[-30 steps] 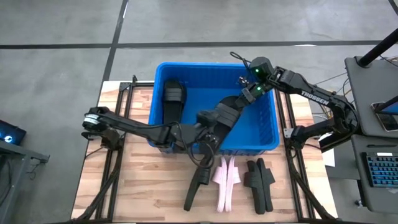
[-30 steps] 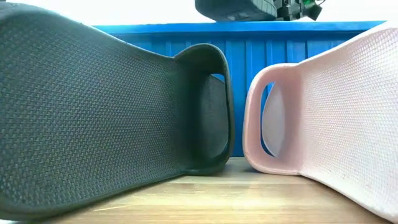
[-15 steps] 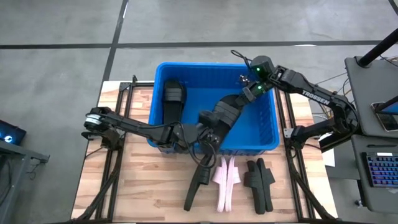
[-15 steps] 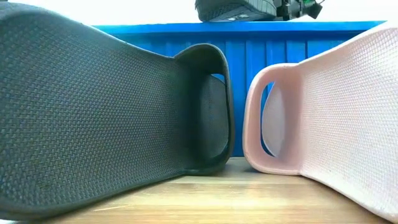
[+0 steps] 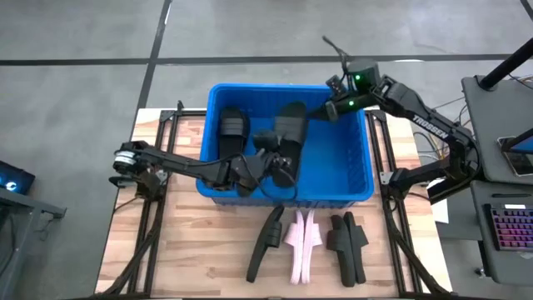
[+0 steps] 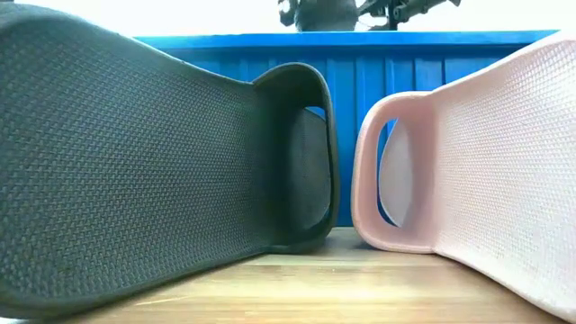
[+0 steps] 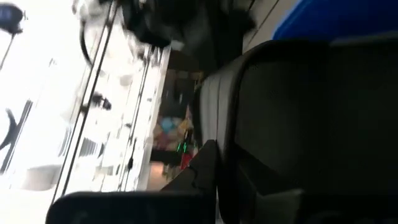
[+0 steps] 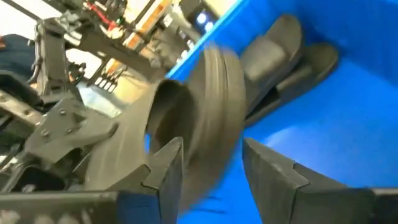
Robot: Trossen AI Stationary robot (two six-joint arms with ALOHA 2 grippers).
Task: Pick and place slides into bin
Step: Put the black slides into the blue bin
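**Black slide in bin, held at one end by left arm**

Black slide (image 5: 287, 133) sits mid-frame inside the blue bin (image 5: 350, 179), beside a 2nd black slide (image 5: 231, 133) at bin's left. Left end effector (image 5: 271, 161), pressed together, pinching the slide's lower end. Right end effector (image 5: 331, 108), upper right of bin, fingers spread, just off the slide. On the table (image 5: 208, 242) below the bin: black slide (image 5: 265, 242), pink pair (image 5: 301, 242), black pair (image 5: 348, 242).

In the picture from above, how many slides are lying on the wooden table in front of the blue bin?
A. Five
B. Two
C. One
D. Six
A: on the table in front of the bin lie one black slide, a pair of pink slides and a pair of black slides, so five.
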